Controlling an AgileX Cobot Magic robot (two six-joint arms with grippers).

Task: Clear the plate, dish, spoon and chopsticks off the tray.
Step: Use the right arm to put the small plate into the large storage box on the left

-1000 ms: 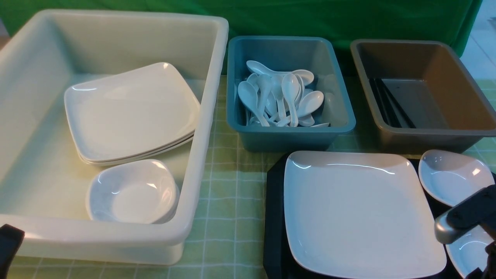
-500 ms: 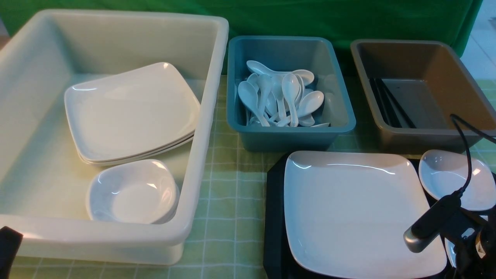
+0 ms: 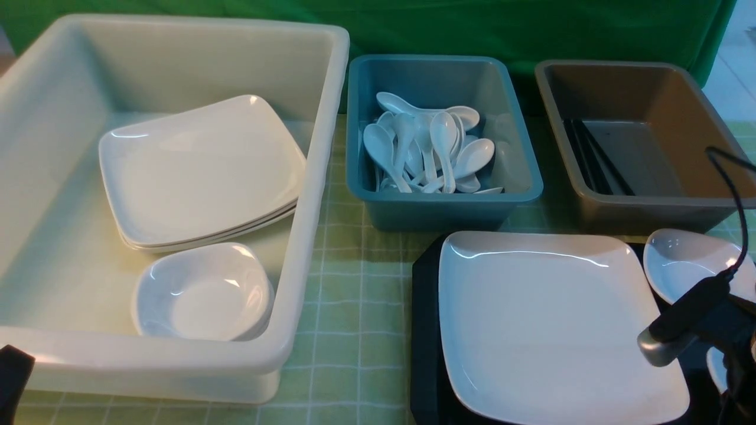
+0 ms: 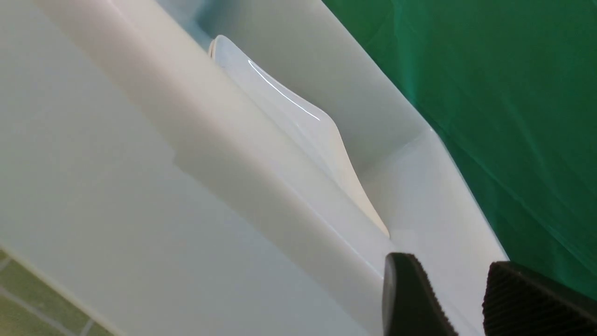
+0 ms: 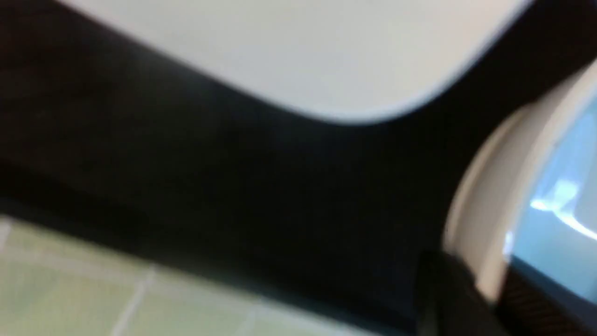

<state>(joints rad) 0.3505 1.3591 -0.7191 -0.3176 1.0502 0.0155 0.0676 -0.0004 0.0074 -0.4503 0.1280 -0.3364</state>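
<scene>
The large white plate (image 3: pixel 555 324) lies on the black tray (image 3: pixel 425 330) at the front right. Two small white dishes share the tray's right end, a far one (image 3: pixel 685 265) and a near one (image 3: pixel 716 366). In the right wrist view my right gripper (image 5: pixel 485 289) is shut on the near dish's rim (image 5: pixel 489 210), one finger inside and one outside. The left gripper (image 4: pixel 461 284) stands open and empty beside the white tub's (image 4: pixel 140 210) outer wall. No spoon or chopsticks show on the tray.
The big white tub (image 3: pixel 319 177) at the left holds stacked square plates (image 3: pixel 201 171) and small dishes (image 3: pixel 201 295). A blue tub (image 3: pixel 443 200) holds several white spoons. A grey-brown tub (image 3: pixel 644 206) holds black sticks. A green checked cloth covers the table.
My right gripper has come down at the tray's right end and closed on the near dish's rim. Tray and plate have slid slightly to the right. The left arm has stayed put.
</scene>
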